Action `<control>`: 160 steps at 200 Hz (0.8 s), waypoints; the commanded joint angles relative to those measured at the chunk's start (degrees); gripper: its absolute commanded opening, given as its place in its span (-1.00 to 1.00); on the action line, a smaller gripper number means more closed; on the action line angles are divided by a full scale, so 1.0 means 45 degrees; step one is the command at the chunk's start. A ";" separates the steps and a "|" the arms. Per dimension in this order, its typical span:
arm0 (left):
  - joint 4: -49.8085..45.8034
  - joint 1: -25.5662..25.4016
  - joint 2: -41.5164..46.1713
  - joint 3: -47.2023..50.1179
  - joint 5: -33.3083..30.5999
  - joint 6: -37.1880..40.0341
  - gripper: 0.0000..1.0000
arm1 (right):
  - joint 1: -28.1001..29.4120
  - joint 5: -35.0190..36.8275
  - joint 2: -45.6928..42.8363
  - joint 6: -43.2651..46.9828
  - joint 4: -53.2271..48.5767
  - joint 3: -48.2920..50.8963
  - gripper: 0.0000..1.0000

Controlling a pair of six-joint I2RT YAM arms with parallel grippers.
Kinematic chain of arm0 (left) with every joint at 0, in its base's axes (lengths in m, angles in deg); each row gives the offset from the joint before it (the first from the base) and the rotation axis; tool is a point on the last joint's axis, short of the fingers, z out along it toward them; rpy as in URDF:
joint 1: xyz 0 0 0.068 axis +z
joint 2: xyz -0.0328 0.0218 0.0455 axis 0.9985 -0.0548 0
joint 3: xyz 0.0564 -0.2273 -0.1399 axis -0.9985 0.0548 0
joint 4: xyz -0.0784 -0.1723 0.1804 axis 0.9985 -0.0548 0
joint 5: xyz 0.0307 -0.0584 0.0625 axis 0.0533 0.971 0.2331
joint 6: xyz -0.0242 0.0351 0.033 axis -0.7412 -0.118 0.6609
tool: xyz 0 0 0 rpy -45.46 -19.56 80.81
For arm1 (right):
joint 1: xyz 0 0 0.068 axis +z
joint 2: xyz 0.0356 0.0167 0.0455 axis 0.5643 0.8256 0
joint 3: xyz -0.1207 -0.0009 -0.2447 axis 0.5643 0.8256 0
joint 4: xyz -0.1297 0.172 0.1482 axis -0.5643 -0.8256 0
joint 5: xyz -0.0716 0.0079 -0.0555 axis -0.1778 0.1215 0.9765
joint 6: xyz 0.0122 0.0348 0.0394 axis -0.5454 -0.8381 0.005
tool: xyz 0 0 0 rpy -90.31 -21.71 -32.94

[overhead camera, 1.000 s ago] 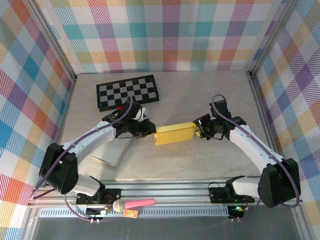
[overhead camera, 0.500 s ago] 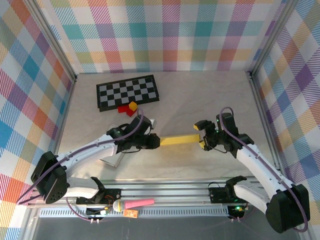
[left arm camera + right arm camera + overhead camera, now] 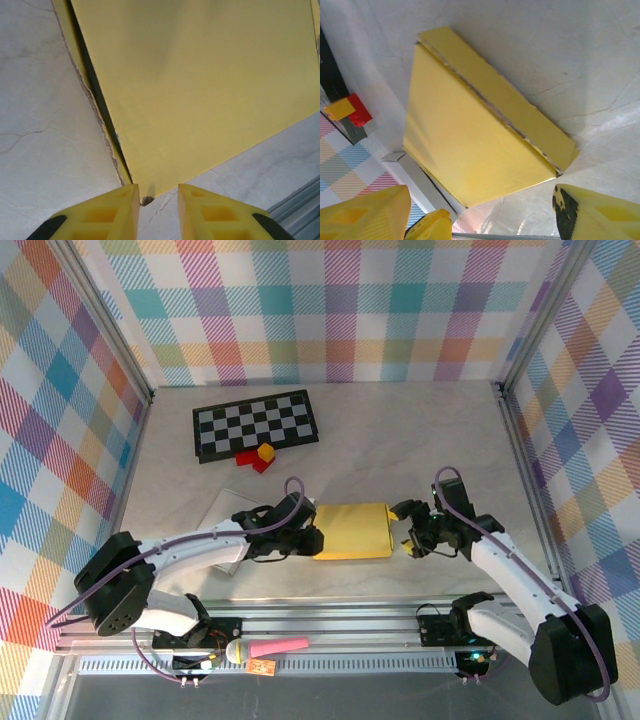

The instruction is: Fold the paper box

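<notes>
The yellow paper box lies flat on the table, broad face up, between the two arms. My left gripper is at the box's left edge. In the left wrist view its fingers stand slightly apart, and a box corner sits just ahead of the gap, not clamped. My right gripper is at the box's right end, open wide. In the right wrist view the box lies ahead of the gripper, with its folded side flap along the far edge.
A black-and-white checkerboard lies at the back left, with red and yellow blocks just in front of it. A flat white sheet lies under the left arm. The metal rail runs along the near edge.
The box turned from edge-on between the grippers to lying flat with its broad face up. Both grippers moved toward the near edge with it.
</notes>
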 commanded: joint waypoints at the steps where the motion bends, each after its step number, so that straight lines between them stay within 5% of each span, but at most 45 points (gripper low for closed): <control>1: -0.0808 -0.0088 0.1130 -0.0801 -0.1192 0.0005 -0.33 | -0.0142 0.0504 0.0099 0.2251 -0.1564 -0.1485 0.50; 12: -0.1330 0.0021 0.1751 -0.1088 -0.1854 0.0034 -0.15 | -0.0174 0.0989 0.0080 0.3322 -0.2136 -0.2254 0.56; 18: -0.1617 0.0171 0.2118 -0.1202 -0.2204 0.0011 -0.04 | -0.0177 0.1254 0.0053 0.3877 -0.2368 -0.2651 0.99; 36: -0.2191 0.1199 0.3332 -0.1420 -0.2723 0.0003 0.33 | -0.0190 0.2206 -0.0186 0.5587 -0.3046 -0.3697 0.97; 41: -0.2256 0.1641 0.3683 -0.1422 -0.2722 0.0038 0.55 | -0.0190 0.2594 -0.0281 0.5957 -0.3288 -0.3972 0.97; 44: -0.2283 0.1913 0.3896 -0.1418 -0.2701 0.0075 0.92 | -0.0192 0.2886 -0.0348 0.6227 -0.3427 -0.4098 0.98; 47: -0.2306 0.2233 0.4101 -0.1410 -0.2666 0.0111 0.99 | -0.0190 0.3159 -0.0417 0.6479 -0.3561 -0.4277 0.98; 60: -0.2355 0.3638 0.5108 -0.1227 -0.2807 0.0181 1.00 | -0.0193 0.4387 -0.0835 0.7563 -0.3751 -0.4661 0.97; 88: -0.2953 0.5998 0.6069 -0.1419 -0.3374 0.1295 1.00 | -0.0212 0.9755 -0.1174 0.7741 -0.4548 -0.4648 0.98; 131: -0.6185 0.6112 0.4634 -0.2231 -1.1032 0.0552 1.00 | -0.0328 1.1478 -0.2670 1.1208 0.0470 -0.1067 0.97; 160: -0.1884 0.7819 0.6176 0.0490 -0.8213 0.3903 1.00 | -0.0747 1.1434 -0.2329 1.3666 0.5025 0.1316 0.97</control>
